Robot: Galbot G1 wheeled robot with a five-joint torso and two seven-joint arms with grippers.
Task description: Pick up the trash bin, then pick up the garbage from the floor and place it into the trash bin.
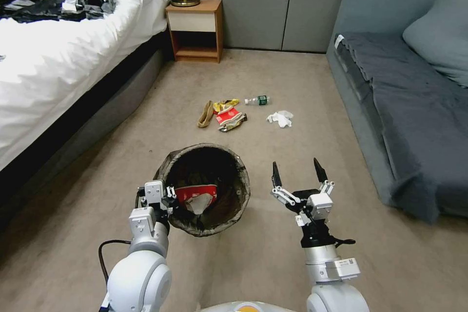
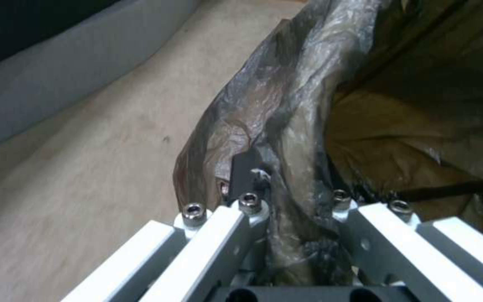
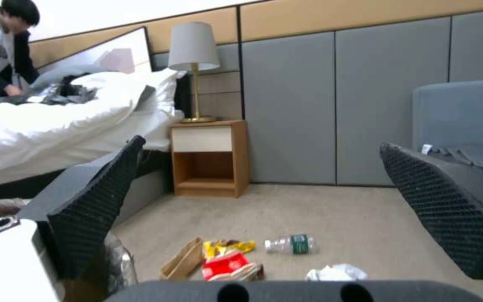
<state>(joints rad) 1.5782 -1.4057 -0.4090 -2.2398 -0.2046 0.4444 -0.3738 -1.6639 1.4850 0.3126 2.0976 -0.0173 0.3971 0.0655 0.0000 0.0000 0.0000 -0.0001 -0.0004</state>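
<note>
Beige carpeted floor (image 1: pixel 312 83) between a white-sheeted bed (image 1: pixel 58 63) on the left and a grey sofa (image 1: pixel 404 107) on the right. At the far wall, a wooden nightstand (image 1: pixel 196 29) with a lamp (image 3: pixel 193 54) on top; grey wall panels (image 1: pixel 273 0) behind. On the bed, a heap of black shredded plastic (image 1: pixel 53 0).

Near and left of centre, the trash bin (image 1: pixel 204 187), mouth up and tilted toward the camera, lined with a dark crinkled bag folded over the rim. Inside, a red-and-white packet (image 1: pixel 196 196). At its near-left rim, the left gripper (image 1: pixel 163 195), clamped on the bag-covered rim (image 2: pixel 286 167), 1 finger outside and the other inside the lining.

Just right of the bin, the right gripper (image 1: pixel 298 175), held above the carpet, jaws spread wide, nothing between the black textured pads (image 3: pixel 448 209).

Farther off, past both grippers, the garbage on the floor: a brown paper bag (image 1: pixel 205 114), yellow wrappers (image 1: pixel 226 104), a red-and-white packet (image 1: pixel 229 116), a clear bottle with green label (image 1: pixel 257 101) lying on its side, and crumpled white tissue (image 1: pixel 280 118) at the right end of the scatter. All well apart from the right gripper.
</note>
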